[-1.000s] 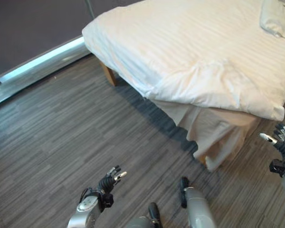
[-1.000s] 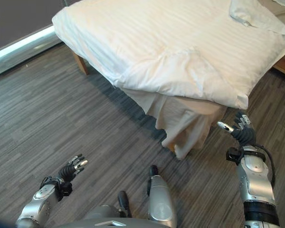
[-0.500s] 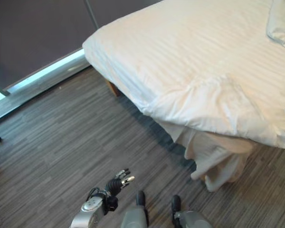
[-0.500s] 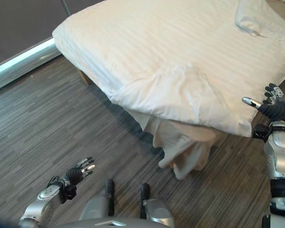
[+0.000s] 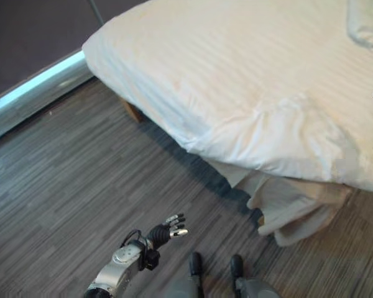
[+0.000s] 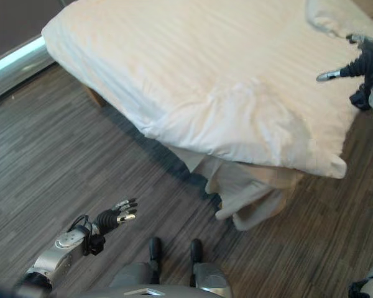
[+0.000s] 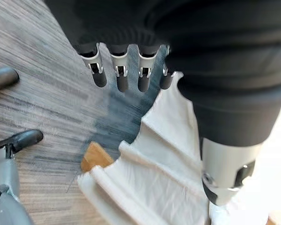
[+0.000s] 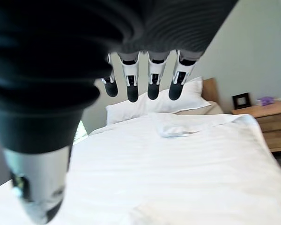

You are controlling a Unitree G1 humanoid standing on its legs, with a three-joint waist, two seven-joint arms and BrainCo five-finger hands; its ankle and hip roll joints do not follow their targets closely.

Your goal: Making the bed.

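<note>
The robot's left hand (image 6: 116,215) hangs low over the grey wood-grain floor (image 5: 62,186), fingers straight and spread, holding nothing, well short of the bed. Ahead of it and to its right, the white duvet (image 6: 193,74) lies across the bed, its near corner rumpled and overhanging, with a bunched white sheet (image 6: 248,195) drooping below that corner toward the floor. In the left wrist view, the same sheet (image 7: 150,173) hangs past the fingertips beside a wooden bed leg (image 7: 94,157). The right hand (image 6: 360,65) is raised over the duvet's right-hand edge, fingers extended and relaxed, thumb held apart, gripping nothing. Beyond its fingers, the right wrist view shows a folded-back patch of cover (image 8: 178,127), white pillows (image 8: 154,102) against a wooden headboard (image 8: 209,89) and a wooden bedside table (image 8: 264,117).
</note>
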